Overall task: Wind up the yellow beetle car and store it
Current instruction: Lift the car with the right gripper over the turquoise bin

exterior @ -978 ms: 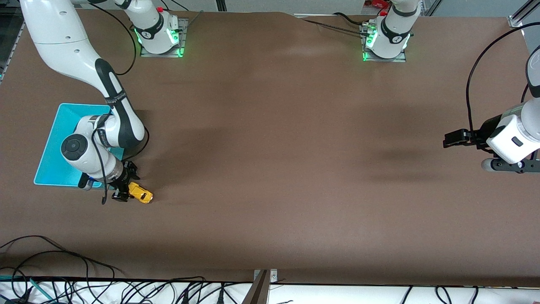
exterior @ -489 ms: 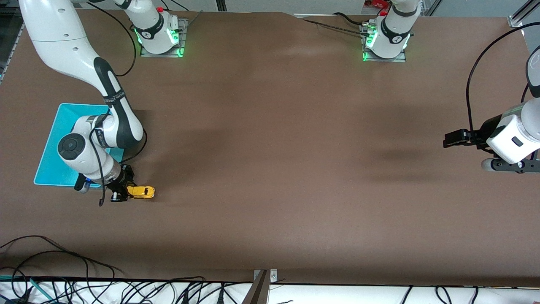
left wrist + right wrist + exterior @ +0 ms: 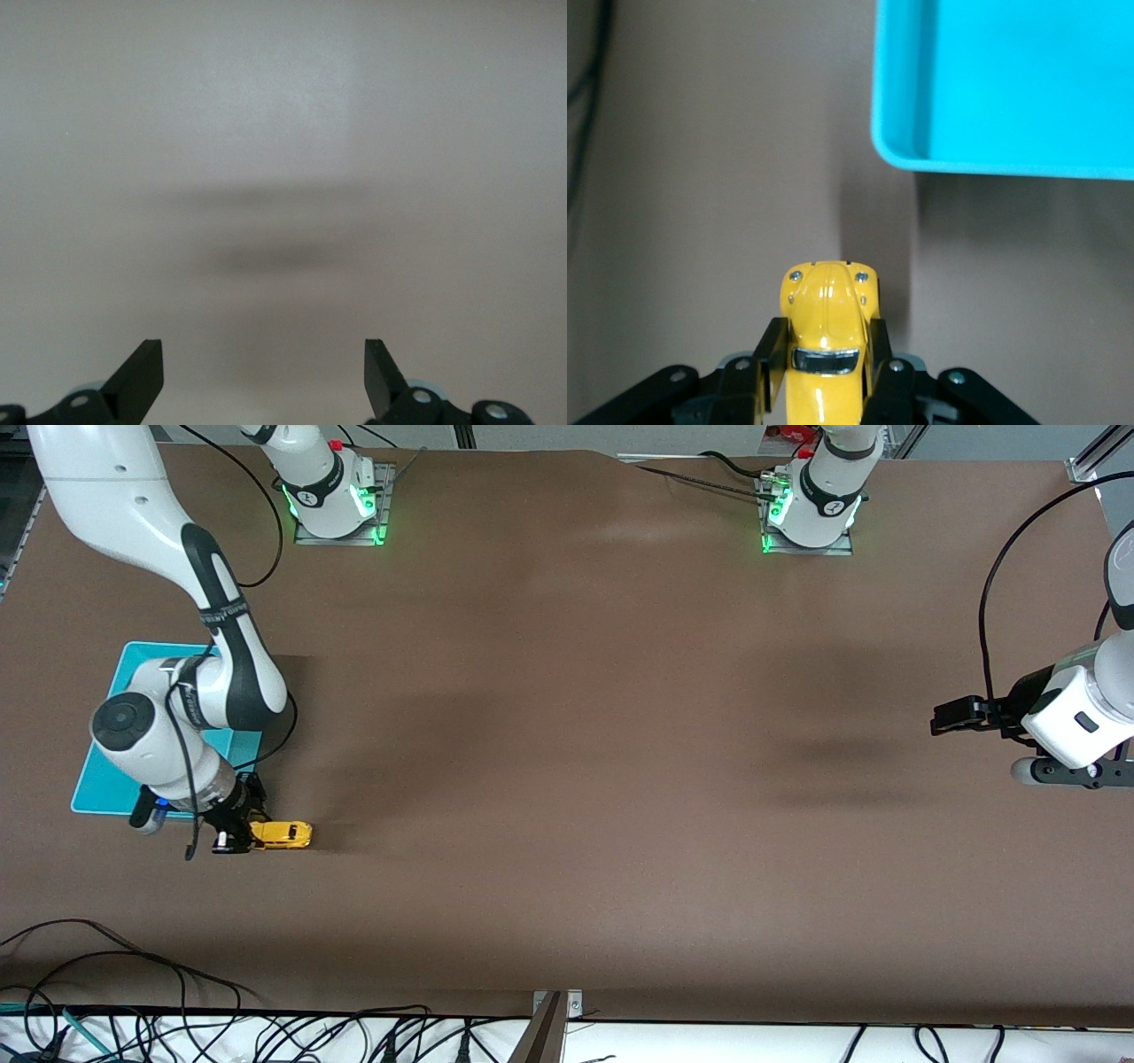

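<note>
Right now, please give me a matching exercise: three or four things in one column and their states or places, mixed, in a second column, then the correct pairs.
Things:
1. yellow beetle car
2. turquoise bin
3. left claw
4. right claw

States or places:
A. open, over bare table at the left arm's end
B. lies flat beside the car, nothing visible inside
C. shut on the car
D. gripped at one end, outside the bin

Pairs: 1-D, 2-B, 3-A, 4-C

Only the turquoise bin interrupts open table.
</note>
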You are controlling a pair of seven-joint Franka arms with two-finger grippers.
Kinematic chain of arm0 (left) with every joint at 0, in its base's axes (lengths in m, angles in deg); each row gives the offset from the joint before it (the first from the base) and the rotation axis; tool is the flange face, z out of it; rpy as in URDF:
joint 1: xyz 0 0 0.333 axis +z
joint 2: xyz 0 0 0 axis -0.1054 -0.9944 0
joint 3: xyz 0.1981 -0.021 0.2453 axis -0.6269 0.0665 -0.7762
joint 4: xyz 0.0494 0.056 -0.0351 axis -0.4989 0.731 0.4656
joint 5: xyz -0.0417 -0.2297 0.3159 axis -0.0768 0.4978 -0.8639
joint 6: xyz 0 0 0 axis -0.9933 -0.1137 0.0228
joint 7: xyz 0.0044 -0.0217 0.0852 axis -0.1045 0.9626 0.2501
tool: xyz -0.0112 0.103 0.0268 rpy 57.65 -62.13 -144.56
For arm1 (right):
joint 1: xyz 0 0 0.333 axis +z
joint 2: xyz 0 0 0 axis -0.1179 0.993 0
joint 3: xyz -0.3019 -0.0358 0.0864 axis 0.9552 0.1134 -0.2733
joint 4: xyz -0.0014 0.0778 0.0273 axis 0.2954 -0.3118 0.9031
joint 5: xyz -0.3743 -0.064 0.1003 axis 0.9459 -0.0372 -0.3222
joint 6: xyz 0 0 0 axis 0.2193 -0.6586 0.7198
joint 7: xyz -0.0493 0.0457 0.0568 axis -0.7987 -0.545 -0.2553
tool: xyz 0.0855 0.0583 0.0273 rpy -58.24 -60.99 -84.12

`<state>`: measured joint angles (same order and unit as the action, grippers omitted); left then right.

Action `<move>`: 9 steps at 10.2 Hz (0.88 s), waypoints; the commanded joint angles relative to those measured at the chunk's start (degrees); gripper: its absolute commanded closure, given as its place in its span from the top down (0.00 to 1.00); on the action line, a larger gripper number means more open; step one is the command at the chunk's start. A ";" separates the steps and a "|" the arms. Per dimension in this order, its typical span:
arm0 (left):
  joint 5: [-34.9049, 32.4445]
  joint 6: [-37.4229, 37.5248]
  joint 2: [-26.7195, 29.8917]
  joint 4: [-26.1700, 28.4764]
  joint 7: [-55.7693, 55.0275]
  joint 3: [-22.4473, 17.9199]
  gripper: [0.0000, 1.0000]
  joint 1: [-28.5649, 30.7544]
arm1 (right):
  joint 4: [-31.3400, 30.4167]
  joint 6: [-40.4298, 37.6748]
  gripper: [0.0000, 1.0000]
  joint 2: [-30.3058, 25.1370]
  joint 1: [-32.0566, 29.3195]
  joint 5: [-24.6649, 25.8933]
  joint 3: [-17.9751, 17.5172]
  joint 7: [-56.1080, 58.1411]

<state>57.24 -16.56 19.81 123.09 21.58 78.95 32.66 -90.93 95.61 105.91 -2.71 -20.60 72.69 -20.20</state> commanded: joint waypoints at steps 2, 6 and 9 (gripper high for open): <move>0.44 0.74 -0.24 -0.89 1.55 -0.32 1.00 -0.06 | -0.87 -7.46 0.00 -8.55 0.07 0.88 -0.46 0.31; 0.44 0.74 -0.24 -0.89 1.55 -0.24 1.00 -0.06 | -7.25 -16.25 0.00 -18.82 -2.12 0.97 2.08 14.94; 0.44 0.74 -0.42 -0.89 1.55 -0.24 1.00 -0.06 | -20.17 -16.35 0.00 -26.13 -6.77 0.97 5.33 31.30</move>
<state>57.24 -16.56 19.74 123.11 21.62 78.91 32.65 -102.44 78.37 85.31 -7.35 -20.21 77.41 4.92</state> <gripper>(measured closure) 0.000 0.586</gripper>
